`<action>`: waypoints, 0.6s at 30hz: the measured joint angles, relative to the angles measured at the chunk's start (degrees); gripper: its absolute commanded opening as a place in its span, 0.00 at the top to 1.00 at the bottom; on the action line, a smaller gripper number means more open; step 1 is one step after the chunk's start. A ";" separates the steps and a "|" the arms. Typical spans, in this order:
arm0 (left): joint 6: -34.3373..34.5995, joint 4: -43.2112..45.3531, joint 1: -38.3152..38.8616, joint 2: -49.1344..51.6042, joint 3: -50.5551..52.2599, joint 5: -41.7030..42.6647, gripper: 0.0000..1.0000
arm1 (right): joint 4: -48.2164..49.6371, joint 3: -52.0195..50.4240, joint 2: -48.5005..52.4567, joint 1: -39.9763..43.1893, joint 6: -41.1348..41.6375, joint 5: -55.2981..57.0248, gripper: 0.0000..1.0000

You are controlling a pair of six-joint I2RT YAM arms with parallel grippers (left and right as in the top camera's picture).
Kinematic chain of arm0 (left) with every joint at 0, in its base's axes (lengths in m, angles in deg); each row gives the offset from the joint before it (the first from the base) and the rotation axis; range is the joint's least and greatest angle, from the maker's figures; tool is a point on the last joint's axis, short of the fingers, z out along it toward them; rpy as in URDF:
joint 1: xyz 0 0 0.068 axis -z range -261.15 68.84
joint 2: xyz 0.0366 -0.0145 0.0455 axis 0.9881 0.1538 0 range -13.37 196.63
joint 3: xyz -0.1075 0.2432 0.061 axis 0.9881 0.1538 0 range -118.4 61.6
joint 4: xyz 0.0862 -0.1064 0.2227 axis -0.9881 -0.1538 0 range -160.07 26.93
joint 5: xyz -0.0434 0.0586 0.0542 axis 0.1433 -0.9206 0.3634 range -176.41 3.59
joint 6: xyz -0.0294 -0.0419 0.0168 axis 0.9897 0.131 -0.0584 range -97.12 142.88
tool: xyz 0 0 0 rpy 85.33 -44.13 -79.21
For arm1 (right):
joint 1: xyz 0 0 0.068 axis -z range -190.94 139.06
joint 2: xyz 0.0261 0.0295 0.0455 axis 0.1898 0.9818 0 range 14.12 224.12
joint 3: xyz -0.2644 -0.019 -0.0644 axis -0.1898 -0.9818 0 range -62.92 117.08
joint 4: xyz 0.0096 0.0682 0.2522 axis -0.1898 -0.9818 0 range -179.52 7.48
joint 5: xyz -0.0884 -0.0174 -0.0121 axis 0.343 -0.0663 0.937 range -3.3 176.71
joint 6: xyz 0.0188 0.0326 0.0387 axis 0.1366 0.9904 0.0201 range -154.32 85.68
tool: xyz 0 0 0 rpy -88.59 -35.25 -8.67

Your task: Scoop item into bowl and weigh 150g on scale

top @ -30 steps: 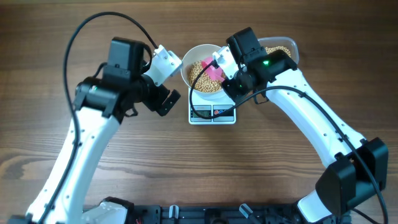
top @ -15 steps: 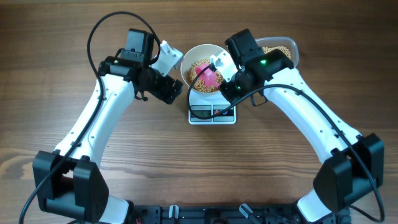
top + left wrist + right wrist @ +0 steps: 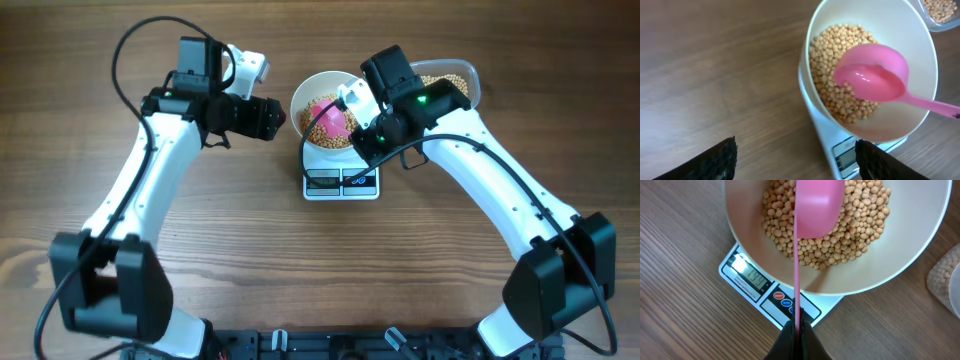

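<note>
My right gripper [image 3: 799, 341] has its fingers pressed together on the thin handle of a pink spoon [image 3: 817, 205]; the handle runs straight up from them, and the scoop lies over the beans [image 3: 860, 225] in the white bowl [image 3: 905, 250], hiding the ones beneath it (from my left wrist the scoop looks empty and glossy, though I cannot tell whether it rests on the heap or hangs just above it); the beans cover the bottom of the bowl and its upper wall is bare; the bowl sits on the scale [image 3: 815, 309] and covers most of it, so only the front edge shows, with the display [image 3: 751, 277] and three buttons [image 3: 780, 296]; the digits are lit, but I cannot read them with certainty; my left gripper [image 3: 276, 118] is beside the bowl, apart from it, fingers spread with nothing between; only the dark fingertips [image 3: 715, 160] show in the wrist view, the rest cut off; a clear tub [image 3: 462, 78] of beans lies to the right of the bowl on the table [image 3: 200, 250], mostly hidden by my right arm
</note>
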 measured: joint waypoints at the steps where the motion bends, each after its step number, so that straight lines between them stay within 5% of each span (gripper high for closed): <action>1: 0.63 0.22 0.04 0.92 0.00 0.76 0.22 | 0.00 0.00 0.00 0.00 0.50 0.00 0.96; 18: 4.66 8.98 4.59 6.05 0.00 6.12 0.37 | -0.04 0.00 0.02 0.00 4.13 -2.56 0.96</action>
